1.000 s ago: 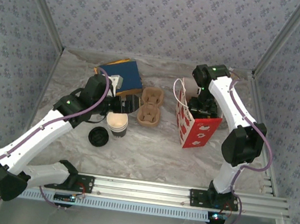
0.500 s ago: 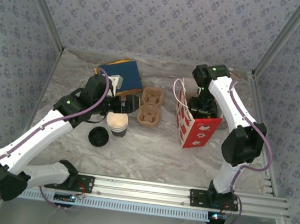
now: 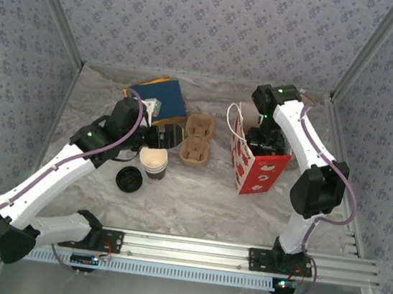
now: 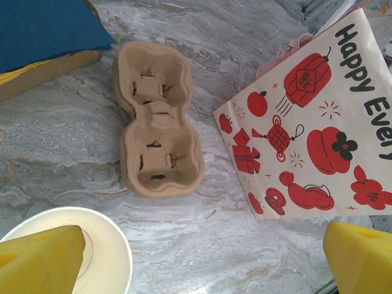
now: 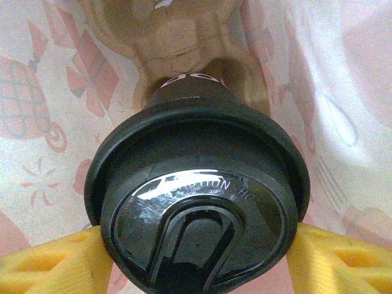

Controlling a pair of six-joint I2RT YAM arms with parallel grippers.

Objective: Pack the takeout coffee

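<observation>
Takeout coffee [image 5: 190,122]: prob light, thin paper wall crushes, lid [image 5: 196,239] slick; best hold near stiff rim. R tool [image 5: 199,260] clamps it there; L tool [image 4: 201,254] wide, empty.

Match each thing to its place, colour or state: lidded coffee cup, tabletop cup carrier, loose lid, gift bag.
Things:
1. lidded coffee cup
2. tabletop cup carrier
3. loose lid
4. gift bag

Places, colours, states:
A. red and white print
B. empty
C. between the yellow fingers of the right gripper
D. lying beside the lidless cup

Pairs: 1-C, 2-B, 3-D, 4-A
</observation>
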